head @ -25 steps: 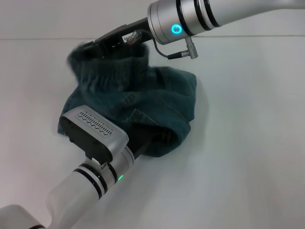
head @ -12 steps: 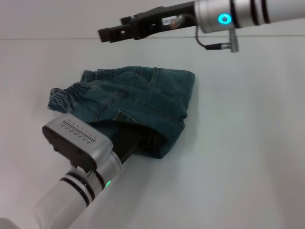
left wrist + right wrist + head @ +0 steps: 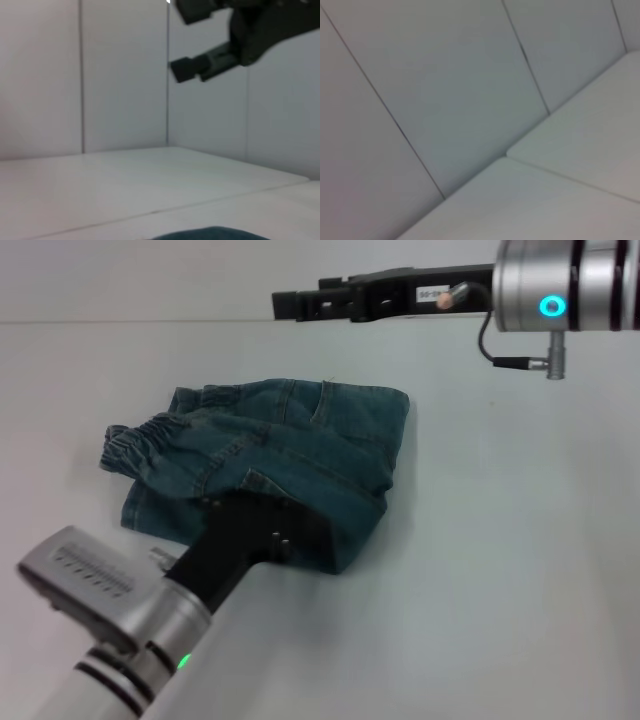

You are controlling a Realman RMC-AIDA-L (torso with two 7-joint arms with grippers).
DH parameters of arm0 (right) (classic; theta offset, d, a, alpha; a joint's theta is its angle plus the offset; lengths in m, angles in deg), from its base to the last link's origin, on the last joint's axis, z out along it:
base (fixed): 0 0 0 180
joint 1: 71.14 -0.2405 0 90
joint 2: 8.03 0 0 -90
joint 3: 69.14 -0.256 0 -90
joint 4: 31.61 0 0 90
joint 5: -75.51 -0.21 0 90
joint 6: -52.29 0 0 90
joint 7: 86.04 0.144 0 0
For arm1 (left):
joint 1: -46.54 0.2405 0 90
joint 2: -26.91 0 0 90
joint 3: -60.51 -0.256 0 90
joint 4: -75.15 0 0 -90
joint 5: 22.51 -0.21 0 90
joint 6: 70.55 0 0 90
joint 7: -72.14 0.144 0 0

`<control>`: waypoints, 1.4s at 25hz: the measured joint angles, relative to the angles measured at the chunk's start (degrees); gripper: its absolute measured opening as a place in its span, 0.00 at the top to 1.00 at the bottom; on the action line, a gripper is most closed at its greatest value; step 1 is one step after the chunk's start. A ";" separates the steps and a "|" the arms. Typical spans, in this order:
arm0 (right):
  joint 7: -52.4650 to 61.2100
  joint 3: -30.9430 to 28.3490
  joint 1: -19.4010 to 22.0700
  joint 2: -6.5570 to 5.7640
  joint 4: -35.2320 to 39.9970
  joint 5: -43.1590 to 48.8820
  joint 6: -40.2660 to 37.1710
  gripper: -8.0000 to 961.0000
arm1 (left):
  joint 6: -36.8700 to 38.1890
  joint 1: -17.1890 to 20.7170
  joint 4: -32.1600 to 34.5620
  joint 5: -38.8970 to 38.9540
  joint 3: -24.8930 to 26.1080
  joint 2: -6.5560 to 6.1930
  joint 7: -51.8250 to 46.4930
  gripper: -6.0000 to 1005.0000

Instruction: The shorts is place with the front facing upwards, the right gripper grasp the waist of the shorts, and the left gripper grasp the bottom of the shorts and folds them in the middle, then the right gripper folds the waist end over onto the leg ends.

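The blue-green denim shorts [image 3: 300, 445] lie folded on the white table [image 3: 500, 570], with the ruffled waist [image 3: 135, 440] at their left end on top of a lower denim layer. No leg hems can be made out. My right gripper [image 3: 288, 305] hovers high above the far side of the shorts, open and empty, touching nothing. The left wrist view shows it too, the right gripper [image 3: 189, 40] with its two fingers apart. My left gripper [image 3: 262, 525] sits at the near edge of the shorts, its black body overlapping the cloth. A sliver of the shorts [image 3: 210, 234] shows in the left wrist view.
The white table has a seam line [image 3: 80, 322] along its far side. The right wrist view shows only pale wall panels [image 3: 445, 90] and a table corner [image 3: 570, 175].
The right gripper let go of the waist, rose and moved right. The waist dropped onto the lower layer. The left arm drew back toward the near left, its gripper still at the near edge of the shorts.
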 joint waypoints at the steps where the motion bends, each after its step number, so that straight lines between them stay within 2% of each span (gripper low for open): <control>1: -0.48 -0.29 0.69 -0.02 0.25 -0.85 -0.23 0.00 | 0.48 0.40 0.53 -0.01 -0.07 -0.01 -0.56 0.99; 5: -1.17 -1.77 2.33 -0.10 0.63 -1.82 -0.68 0.00 | 3.71 3.12 4.95 -0.27 -0.67 0.00 -7.07 0.99; 11: -4.07 -4.69 4.62 -0.06 1.10 -2.77 -3.01 0.00 | 12.23 9.31 12.96 -1.53 -1.63 0.33 -14.63 0.99; 16: -14.28 -7.64 9.39 0.02 1.25 -7.96 -8.34 0.00 | 21.66 12.83 18.71 -2.28 -2.46 0.36 -18.98 0.99; 20: -24.38 -8.44 15.47 -0.04 1.25 -10.54 -13.88 0.00 | 23.05 12.32 23.65 -3.26 -3.56 0.09 -31.65 0.96; 23: -30.31 -9.63 19.84 -0.11 1.20 -10.32 -18.51 0.00 | 21.65 10.76 31.65 -7.31 -9.97 -0.03 -45.61 0.91; 25: -33.47 -10.08 22.20 -0.14 1.01 -9.36 -21.29 0.00 | 21.52 9.78 36.20 -10.09 -14.43 -0.01 -51.33 0.87; 27: -35.75 -10.10 23.82 -0.06 0.88 -8.20 -23.41 0.00 | 21.72 9.41 38.32 -11.15 -16.37 -0.01 -53.64 0.84; 29: -37.13 -9.90 24.72 0.16 0.83 -6.71 -24.85 0.00 | 23.90 9.12 44.58 -12.61 -20.51 -0.01 -58.75 0.80; 31: -37.28 -9.68 25.02 0.25 0.83 -5.26 -25.24 0.00 | 25.12 9.09 47.57 -12.93 -21.66 0.01 -60.48 0.77; 35: -37.38 -9.56 25.01 0.33 0.80 -3.04 -25.36 0.00 | 26.38 9.09 53.38 -13.63 -23.05 0.02 -64.02 0.54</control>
